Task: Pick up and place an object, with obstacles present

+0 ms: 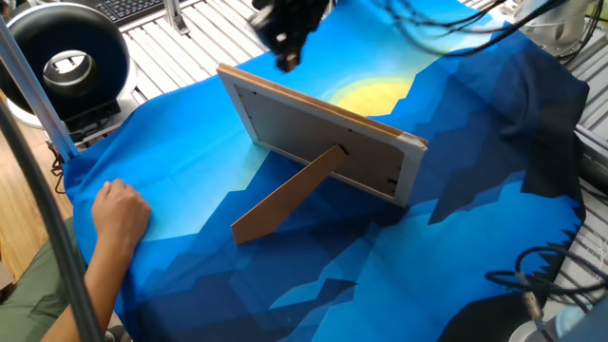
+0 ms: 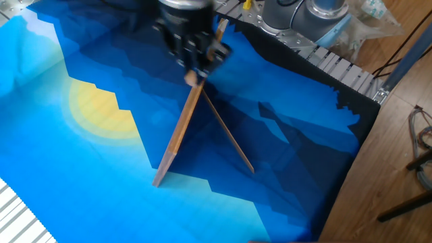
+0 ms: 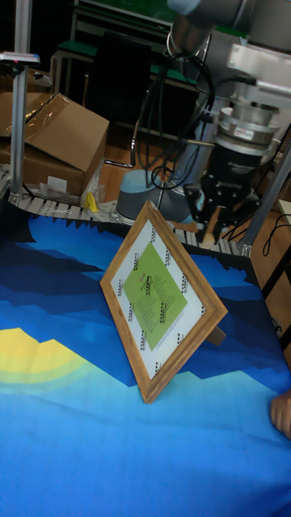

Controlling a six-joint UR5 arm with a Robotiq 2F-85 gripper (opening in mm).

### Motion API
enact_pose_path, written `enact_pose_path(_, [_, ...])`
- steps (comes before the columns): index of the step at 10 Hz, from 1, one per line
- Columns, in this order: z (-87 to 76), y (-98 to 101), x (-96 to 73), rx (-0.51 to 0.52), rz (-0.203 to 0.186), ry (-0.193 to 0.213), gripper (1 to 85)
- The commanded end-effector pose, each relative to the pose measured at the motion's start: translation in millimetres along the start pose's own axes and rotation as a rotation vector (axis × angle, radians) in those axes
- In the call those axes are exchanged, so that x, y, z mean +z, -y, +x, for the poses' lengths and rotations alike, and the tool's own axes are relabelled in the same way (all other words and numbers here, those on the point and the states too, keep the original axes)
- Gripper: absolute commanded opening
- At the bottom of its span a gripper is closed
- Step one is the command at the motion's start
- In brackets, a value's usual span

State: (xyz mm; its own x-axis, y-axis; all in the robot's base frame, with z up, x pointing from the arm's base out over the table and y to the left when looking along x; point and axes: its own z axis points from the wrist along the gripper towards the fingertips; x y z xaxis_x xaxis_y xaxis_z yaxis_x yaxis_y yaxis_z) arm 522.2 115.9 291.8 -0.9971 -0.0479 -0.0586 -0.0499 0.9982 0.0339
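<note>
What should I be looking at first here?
A wooden picture frame stands propped on its leg in the middle of a bright blue cloth with a yellow sun. The gripper hangs above the frame's top edge, pinching a tiny beige lump.

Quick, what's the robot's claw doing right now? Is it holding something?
Gripper: shut on the tiny beige lump, carried in the air above the top edge of the picture frame.
</note>
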Motion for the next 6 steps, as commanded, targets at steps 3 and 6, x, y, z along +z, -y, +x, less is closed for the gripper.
enact_pose_path(3, [-26.1,-46.2,67.5,0.048,0.000,0.058,1.3])
enact_pose_path(6, [-42.7,-49.9,113.5,0.053,0.011,0.110,1.3])
